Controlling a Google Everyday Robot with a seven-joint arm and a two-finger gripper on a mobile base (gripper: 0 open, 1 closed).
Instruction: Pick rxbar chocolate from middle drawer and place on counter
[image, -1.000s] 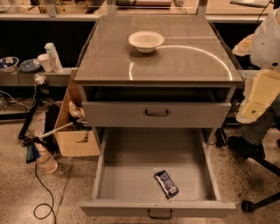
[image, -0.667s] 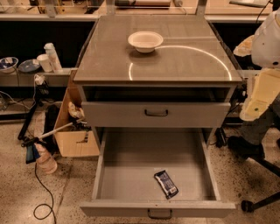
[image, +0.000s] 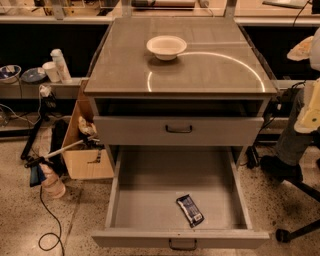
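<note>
Rxbar chocolate (image: 190, 210) lying front-centre in the open middle drawer (image: 150, 200), long axis slanting back-left to front-right, below and left of the gripper (image: 310, 107) hanging beside the counter (image: 210, 75), its grip state impossible to tell

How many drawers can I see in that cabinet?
2. The shallower drawer sits just under the counter; the middle drawer below it is pulled wide open, holding the rxbar chocolate. More may hide below. The gripper is partly in view.

Dark-wrapped snack bar (image: 190, 210) lies flat, angled, front-right on the open middle drawer (image: 150, 200) floor; grey counter (image: 210, 75) above; gripper partly in view.
</note>
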